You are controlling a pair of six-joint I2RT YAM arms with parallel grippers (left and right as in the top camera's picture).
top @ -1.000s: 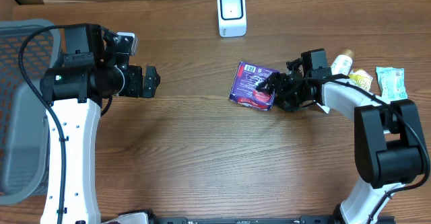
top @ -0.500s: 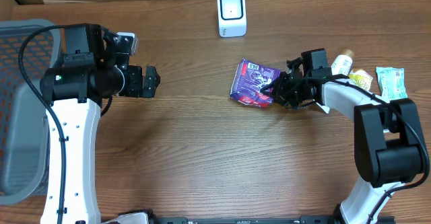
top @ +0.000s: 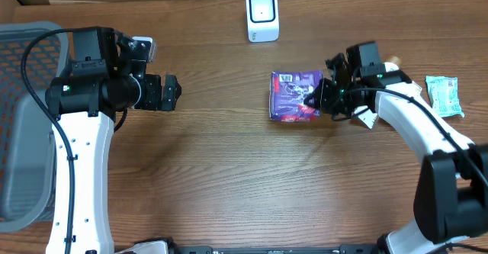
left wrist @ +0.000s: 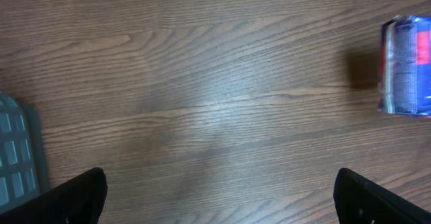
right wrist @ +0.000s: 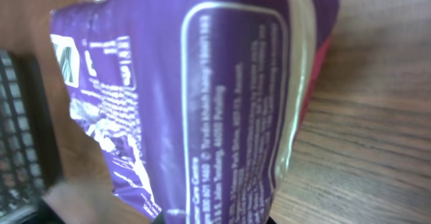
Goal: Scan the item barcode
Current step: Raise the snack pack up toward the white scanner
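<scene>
A purple snack packet (top: 292,95) is off the wood at the table's right middle, and my right gripper (top: 316,98) is shut on its right edge. In the right wrist view the packet (right wrist: 202,96) fills the frame with its printed back toward the camera, and my right gripper (right wrist: 215,218) is nearly hidden beneath it. The white scanner (top: 262,15) stands at the back centre, facing the table. My left gripper (top: 174,92) hovers open over bare wood at the left. Seen from the left wrist, the left gripper (left wrist: 222,194) holds nothing, and the packet (left wrist: 407,66) shows at the far right.
A grey mesh basket (top: 23,117) takes up the left edge; its corner (left wrist: 17,157) appears in the left wrist view. A green packet (top: 443,94) lies at the far right, with a small bottle (top: 393,61) partly behind my right arm. Cardboard lines the back edge.
My right gripper has shut on the purple packet, raised it and turned it squarer, shifting it slightly right. The left arm has not moved.
</scene>
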